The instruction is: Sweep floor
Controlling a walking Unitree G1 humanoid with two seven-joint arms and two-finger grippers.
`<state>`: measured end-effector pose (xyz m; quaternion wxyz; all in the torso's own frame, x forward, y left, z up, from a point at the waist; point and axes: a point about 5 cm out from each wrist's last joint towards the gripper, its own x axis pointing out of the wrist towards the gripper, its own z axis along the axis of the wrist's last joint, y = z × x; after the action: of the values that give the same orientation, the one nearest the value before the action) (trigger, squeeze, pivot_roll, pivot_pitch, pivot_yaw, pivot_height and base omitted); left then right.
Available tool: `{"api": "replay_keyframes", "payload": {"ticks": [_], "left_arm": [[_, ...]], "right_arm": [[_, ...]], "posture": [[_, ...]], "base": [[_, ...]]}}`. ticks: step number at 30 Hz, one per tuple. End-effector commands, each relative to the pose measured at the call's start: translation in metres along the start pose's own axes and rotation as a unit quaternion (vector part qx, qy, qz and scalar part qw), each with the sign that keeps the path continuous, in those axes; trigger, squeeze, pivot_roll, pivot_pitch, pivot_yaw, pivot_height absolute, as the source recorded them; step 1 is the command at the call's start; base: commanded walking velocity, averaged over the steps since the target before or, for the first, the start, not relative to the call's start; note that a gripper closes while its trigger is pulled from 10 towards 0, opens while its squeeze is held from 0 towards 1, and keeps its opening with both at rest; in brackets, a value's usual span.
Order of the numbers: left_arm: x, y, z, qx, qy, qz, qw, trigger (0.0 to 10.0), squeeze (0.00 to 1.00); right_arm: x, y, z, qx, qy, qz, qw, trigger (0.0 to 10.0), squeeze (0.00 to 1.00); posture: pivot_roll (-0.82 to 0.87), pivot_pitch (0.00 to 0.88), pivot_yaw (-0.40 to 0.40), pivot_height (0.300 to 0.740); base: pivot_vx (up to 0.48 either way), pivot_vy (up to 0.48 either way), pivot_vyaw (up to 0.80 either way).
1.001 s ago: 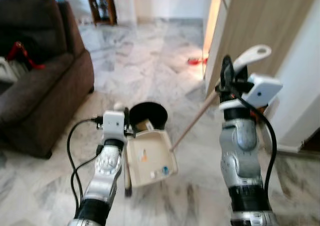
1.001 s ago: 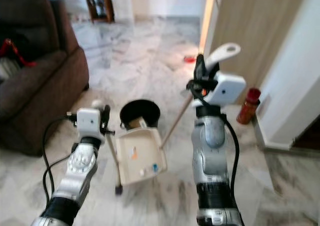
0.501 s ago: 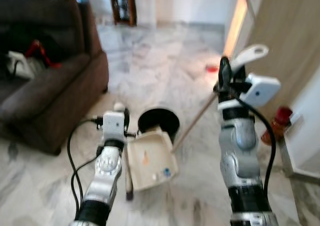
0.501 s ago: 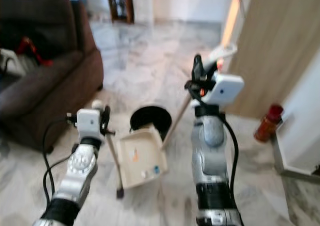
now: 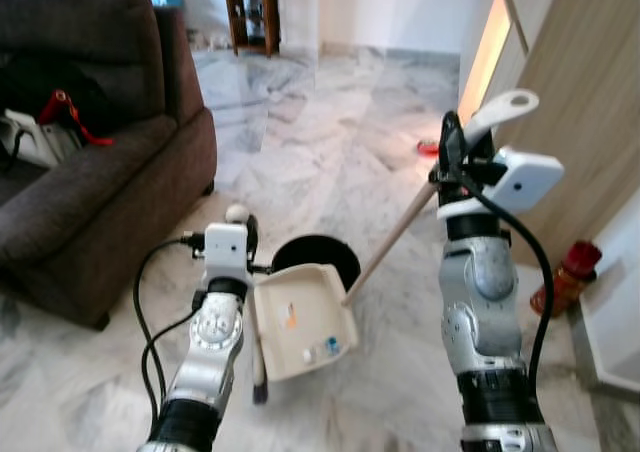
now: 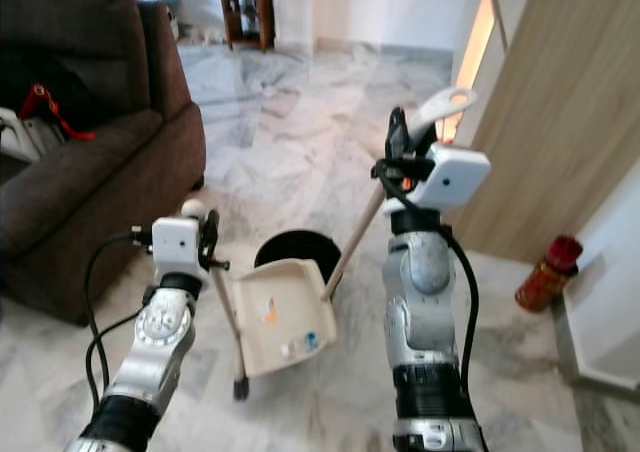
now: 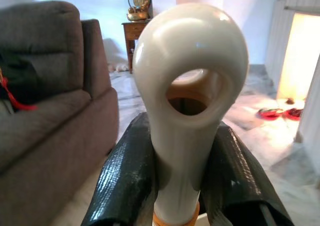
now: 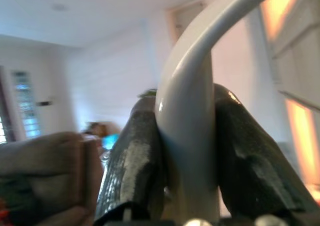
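My left gripper (image 5: 240,236) is shut on a cream handle end with a hole in it (image 7: 186,93), held between both black fingers (image 7: 127,178). Its stick runs down beside the dustpan to a dark tip on the floor (image 5: 259,392); it looks like the broom. My right gripper (image 5: 452,154) is raised and shut on a curved cream handle (image 8: 186,136) with a looped end (image 5: 506,107). That stick (image 5: 395,234) slants down to the tilted cream dustpan (image 5: 300,317), which holds a few scraps. A black round bin (image 5: 320,254) stands right behind the dustpan.
A brown sofa (image 5: 90,172) fills the left side. A wooden panel (image 5: 565,82) and a white wall stand on the right, with a red bottle (image 5: 562,280) at their foot. Red items (image 5: 428,148) lie on the marble floor farther ahead.
The whole picture has shifted and sharpened, so the camera moved. Both grippers keep their hold, and the dustpan stays in the same place between the arms.
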<state>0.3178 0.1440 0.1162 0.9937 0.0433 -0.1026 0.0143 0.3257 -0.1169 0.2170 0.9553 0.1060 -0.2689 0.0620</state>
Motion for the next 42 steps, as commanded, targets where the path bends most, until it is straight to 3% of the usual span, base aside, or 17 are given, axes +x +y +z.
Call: {"api": "replay_keyframes", "payload": {"ticks": [1, 29, 42], "left_arm": [[0.006, -0.007, 0.016, 0.002, -0.037, -0.009, 0.999, 10.0, 0.00], [0.004, -0.010, 0.015, 0.000, -0.036, -0.022, 0.999, 10.0, 0.00], [-0.020, 0.018, 0.008, 0.042, -0.021, -0.017, 0.999, 10.0, 0.00]], "right_arm": [[0.006, 0.001, 0.014, 0.032, -0.037, -0.010, 0.999, 10.0, 0.00], [0.008, 0.004, 0.018, 0.036, -0.048, -0.006, 0.998, 10.0, 0.00], [0.009, 0.003, 0.022, 0.036, -0.055, -0.012, 0.998, 10.0, 0.00]], "posture": [[0.08, 0.000, 0.026, 0.740], [0.09, 0.000, 0.030, 0.740], [0.10, 0.000, 0.035, 0.740]], "base": [[0.439, 0.000, 0.00], [0.417, 0.000, 0.00], [0.380, 0.000, 0.00]]}}
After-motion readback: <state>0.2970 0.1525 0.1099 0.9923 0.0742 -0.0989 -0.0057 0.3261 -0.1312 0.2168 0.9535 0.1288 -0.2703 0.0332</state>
